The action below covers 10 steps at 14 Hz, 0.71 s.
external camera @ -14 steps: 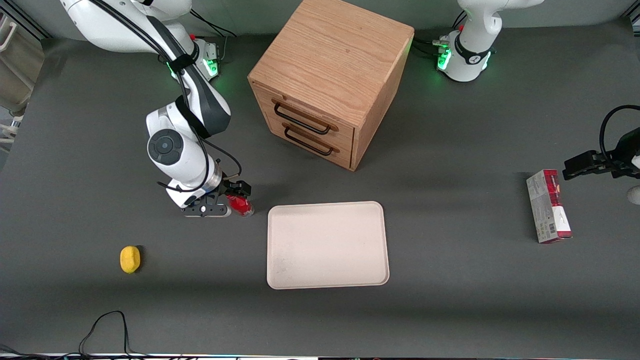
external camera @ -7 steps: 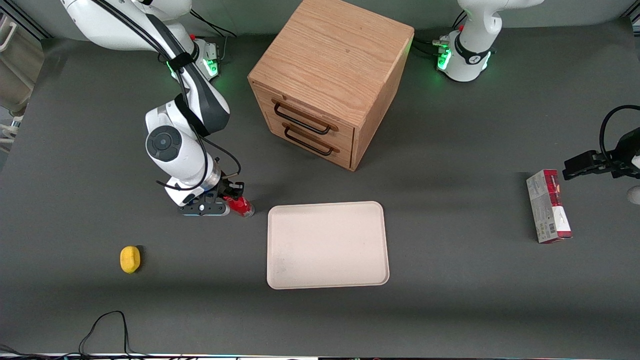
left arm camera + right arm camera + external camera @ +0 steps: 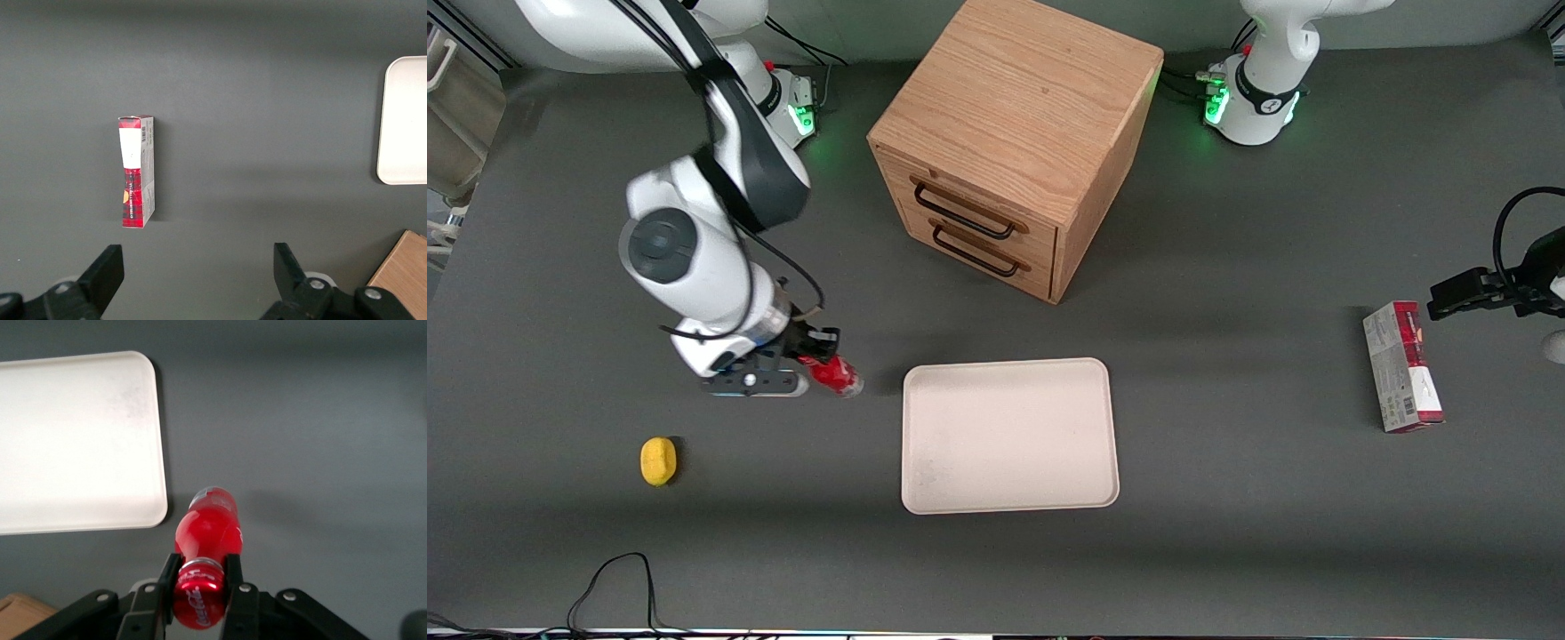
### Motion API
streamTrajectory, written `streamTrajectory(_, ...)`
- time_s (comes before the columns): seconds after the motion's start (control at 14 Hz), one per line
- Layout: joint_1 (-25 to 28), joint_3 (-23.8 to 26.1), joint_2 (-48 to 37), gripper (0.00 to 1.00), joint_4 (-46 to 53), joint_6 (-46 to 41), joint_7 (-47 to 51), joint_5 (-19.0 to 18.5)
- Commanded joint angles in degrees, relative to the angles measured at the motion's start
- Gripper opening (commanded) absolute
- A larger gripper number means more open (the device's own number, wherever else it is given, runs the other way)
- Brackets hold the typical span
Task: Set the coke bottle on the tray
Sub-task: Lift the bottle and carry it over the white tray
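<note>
Gripping the coke bottle (image 3: 205, 540) by its neck just under the red cap, the gripper (image 3: 811, 358) hangs above the dark table (image 3: 1227, 498), near the tray (image 3: 1009, 436) and toward the working arm's end of it. Fingers (image 3: 233, 577) pressed against both sides of the neck. Bottle: small, glossy red body, white script on the cap top, clear pale base pointing down at the table. In the front view it reads as a red shape (image 3: 833, 374) with a whitish tip, tilted, not over the tray. Tray cream-white, rounded corners, low rim, faint scuffs on its surface. Tray edge (image 3: 162, 453) lies close beside the bottle's base in the wrist view.
</note>
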Motion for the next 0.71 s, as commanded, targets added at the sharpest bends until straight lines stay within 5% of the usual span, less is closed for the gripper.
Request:
streamTrajectory(0.0, -0.1, 0.5, 8.6, 0.0, 24.4, -18.9, -2.2, -0.2)
streamTrajectory(0.21, -0.2, 3.1, 11.9, 0.0, 35.8, -24.9, -2.2, -0.4)
streamTrajectory(0.64, 0.4, 6.4, 20.8, 0.01, 41.8, -13.0, -1.7, -0.7)
